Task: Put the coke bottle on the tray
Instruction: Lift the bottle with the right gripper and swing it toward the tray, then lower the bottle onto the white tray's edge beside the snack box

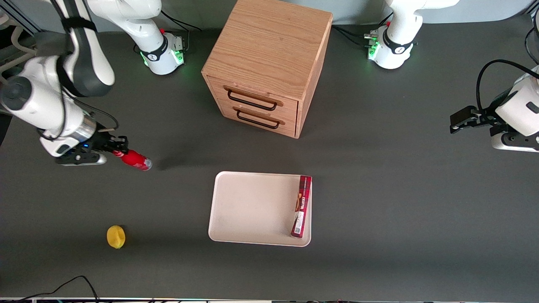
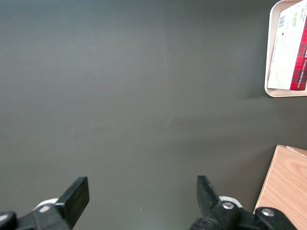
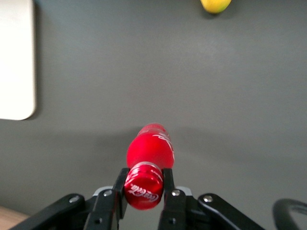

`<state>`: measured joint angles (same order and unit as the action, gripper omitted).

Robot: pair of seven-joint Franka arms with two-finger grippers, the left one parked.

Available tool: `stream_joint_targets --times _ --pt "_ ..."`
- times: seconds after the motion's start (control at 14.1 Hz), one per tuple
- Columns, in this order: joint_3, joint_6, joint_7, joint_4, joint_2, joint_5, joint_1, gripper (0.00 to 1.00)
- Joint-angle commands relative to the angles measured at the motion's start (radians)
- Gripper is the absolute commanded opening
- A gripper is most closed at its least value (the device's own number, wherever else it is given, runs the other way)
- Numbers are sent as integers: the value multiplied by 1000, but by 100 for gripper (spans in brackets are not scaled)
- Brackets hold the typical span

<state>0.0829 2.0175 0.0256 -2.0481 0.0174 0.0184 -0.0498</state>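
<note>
Gripper (image 1: 119,147) clamped on the cap end of the coke bottle (image 1: 137,160), at the left of the front view.

Seen from the wrist, both fingers (image 3: 168,184) press the red cap, and the coke bottle (image 3: 149,152) points away over the dark table (image 1: 379,189). The cream tray (image 1: 252,206) sits at the frame's lower centre, well apart from the bottle, with a dark-red box (image 1: 301,207) lying in it along one rim. A yellow lemon (image 1: 116,236) rests lower left, nearer the camera than the bottle. A wooden drawer cabinet (image 1: 269,63) stands upper centre.
</note>
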Motion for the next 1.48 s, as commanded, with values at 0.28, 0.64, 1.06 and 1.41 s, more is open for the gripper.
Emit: stream_joint_targets --times 0.28,0.64,1.06,1.41 --pt "-9 -479 -9 491 -71 17 -4 0" --pt "5 -487 251 733 -299 12 89 0" --pt "-14 -396 562 1060 -653 9 307 0" --pt "-72 -126 609 1085 -793 9 402 0"
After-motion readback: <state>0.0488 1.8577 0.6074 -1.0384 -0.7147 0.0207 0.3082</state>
